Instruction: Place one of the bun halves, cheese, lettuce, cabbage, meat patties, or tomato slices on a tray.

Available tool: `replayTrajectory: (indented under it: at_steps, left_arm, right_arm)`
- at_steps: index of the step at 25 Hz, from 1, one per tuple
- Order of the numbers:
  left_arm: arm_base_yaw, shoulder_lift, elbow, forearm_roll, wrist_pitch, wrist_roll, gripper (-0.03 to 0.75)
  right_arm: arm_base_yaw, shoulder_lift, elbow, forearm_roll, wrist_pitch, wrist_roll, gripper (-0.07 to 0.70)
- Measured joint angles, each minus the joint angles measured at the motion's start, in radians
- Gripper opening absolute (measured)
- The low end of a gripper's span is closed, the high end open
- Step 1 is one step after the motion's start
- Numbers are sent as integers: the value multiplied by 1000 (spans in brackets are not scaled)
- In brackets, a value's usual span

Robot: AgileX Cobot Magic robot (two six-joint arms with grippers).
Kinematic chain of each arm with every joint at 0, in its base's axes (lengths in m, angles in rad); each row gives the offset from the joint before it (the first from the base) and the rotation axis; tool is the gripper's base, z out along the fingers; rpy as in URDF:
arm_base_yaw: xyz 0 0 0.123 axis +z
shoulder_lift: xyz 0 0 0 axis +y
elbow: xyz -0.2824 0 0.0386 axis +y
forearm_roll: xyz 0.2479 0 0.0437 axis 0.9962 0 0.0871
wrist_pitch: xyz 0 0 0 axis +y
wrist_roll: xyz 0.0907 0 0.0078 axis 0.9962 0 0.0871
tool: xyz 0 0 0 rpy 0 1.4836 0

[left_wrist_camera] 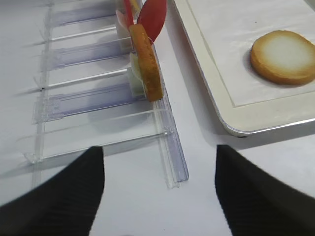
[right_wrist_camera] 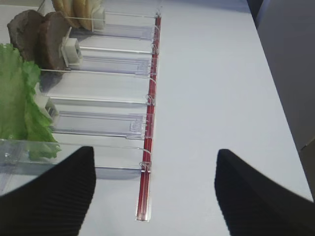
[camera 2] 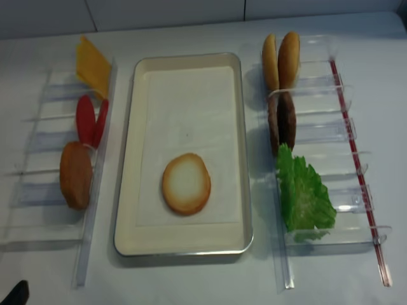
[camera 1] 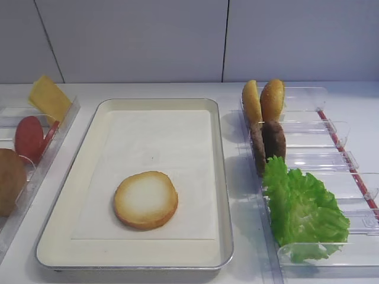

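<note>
One bun half (camera 1: 145,199) (camera 2: 186,183) (left_wrist_camera: 283,56) lies cut face up on the paper liner in the near part of the tray (camera 1: 222,177) (camera 2: 243,159) (left_wrist_camera: 211,93). Cheese (camera 1: 50,97), tomato slices (camera 1: 29,137) (left_wrist_camera: 152,19) stand in the left holder. Meat patties (camera 1: 269,142) (right_wrist_camera: 39,37) and lettuce (camera 1: 305,210) (right_wrist_camera: 17,98) stand in the right holder. No cabbage is in view. My left gripper (left_wrist_camera: 157,160) hangs open and empty over the near end of the left holder. My right gripper (right_wrist_camera: 153,157) is open and empty in front of the right holder's near end.
A plain brown domed bun (camera 1: 9,180) (left_wrist_camera: 147,61) stands in the left clear holder (camera 2: 38,190). Two orange-golden bun pieces (camera 1: 263,100) (camera 2: 282,60) stand at the far end of the right clear holder (camera 2: 343,133). A white wall rises behind the table.
</note>
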Motion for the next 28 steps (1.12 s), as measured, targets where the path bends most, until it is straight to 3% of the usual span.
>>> replayTrajectory:
  at_steps: [15,23,28]
  left_arm:
    - [14,0,0,-2,-2,16,446]
    - [253,0,0,-3,-2,16,440]
    - [271,0,0,-5,-2,16,438]
  right_arm:
    - [0,0,0,0,0,2,519]
    - [0,0,0,0,0,2,519]
    - [0,0,0,0,0,2,519]
